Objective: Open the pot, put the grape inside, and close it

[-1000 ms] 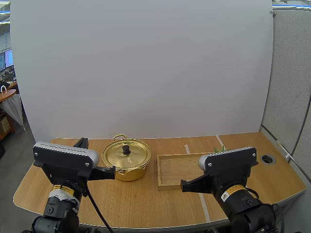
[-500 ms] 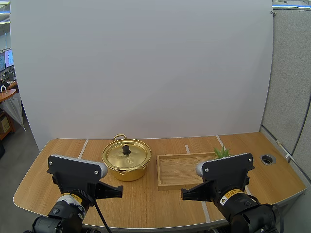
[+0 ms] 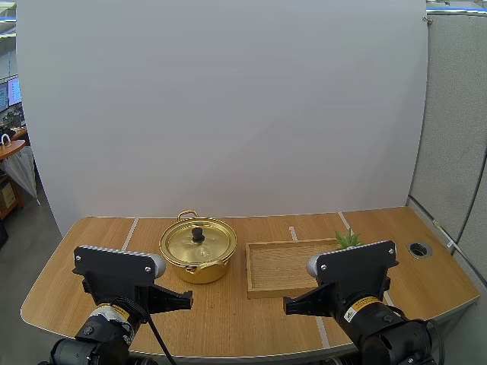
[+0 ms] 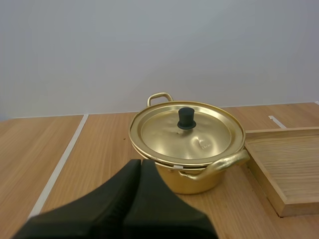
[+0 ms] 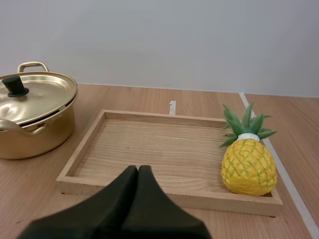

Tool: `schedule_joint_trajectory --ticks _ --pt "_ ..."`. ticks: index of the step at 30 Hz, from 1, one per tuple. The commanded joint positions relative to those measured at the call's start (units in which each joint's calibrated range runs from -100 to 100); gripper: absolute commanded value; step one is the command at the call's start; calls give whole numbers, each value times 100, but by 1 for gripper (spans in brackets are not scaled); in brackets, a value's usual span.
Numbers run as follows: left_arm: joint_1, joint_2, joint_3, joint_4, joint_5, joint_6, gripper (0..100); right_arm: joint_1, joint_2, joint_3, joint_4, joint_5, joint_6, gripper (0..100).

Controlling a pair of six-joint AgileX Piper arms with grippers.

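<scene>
Left end effector [image 4: 140, 167]: fingers pressed together into one wedge, nothing held. It points at the round gold metal pot [image 4: 199, 177] straight ahead on the desk [image 4: 75, 149], lid on. The black lid knob [image 4: 186, 118] sits above and beyond the tips. Right end effector [image 5: 138, 172], likewise closed and empty, faces the shallow wooden tray [image 5: 84, 144]. A yellow plastic pineapple [image 5: 248, 167] lies at the tray's right end. Judgement: left arm is nearer the lid.
</scene>
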Motion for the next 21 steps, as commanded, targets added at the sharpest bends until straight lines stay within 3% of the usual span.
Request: schedule_joint_trajectory --ticks 1,21 --pt "22 -24 10 42 -198 -53 0 -15 -42 0 -69 -16 -36 0" --pt "22 -24 10 42 -225 -53 0 -15 -42 0 -69 -16 -36 0"
